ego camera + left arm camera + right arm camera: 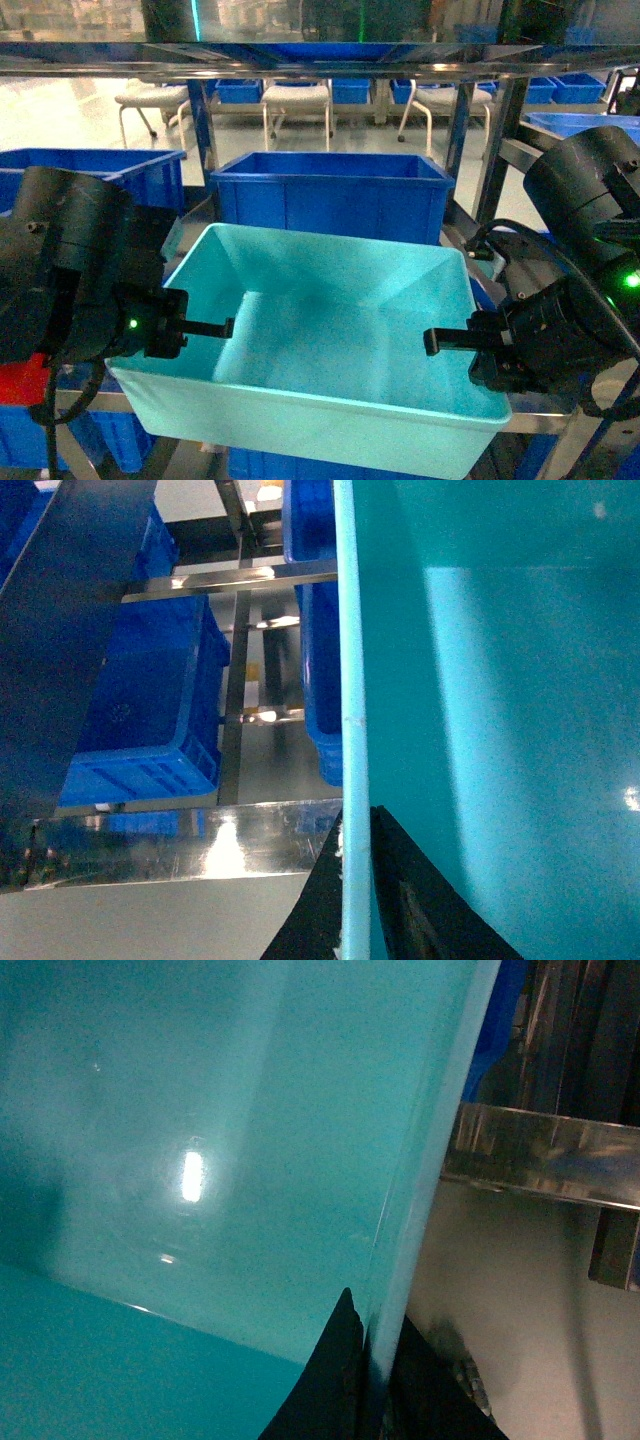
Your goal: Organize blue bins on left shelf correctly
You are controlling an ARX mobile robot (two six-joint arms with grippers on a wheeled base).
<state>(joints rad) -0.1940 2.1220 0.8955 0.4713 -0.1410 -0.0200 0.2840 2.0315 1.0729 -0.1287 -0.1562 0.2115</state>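
The blue bin (330,340), a light turquoise tub, hangs level in the middle of the head view, in front of the shelf (300,68) of steel bars. My left gripper (205,328) is shut on its left wall, one finger inside and one outside. My right gripper (455,340) is shut on the right wall in the same way. In the left wrist view the gripper (355,880) pinches the rim of the bin (480,710), with a steel rail (200,845) beside it. The right wrist view shows the gripper (375,1370) clamping the bin (200,1160) wall.
A darker blue ribbed bin (330,195) sits on the shelf right behind the tub, another (90,170) at the left and one (580,122) at the far right. More dark bins (150,700) lie lower down. A steel bar (540,1155) crosses near the right arm. White chairs (295,95) stand far back.
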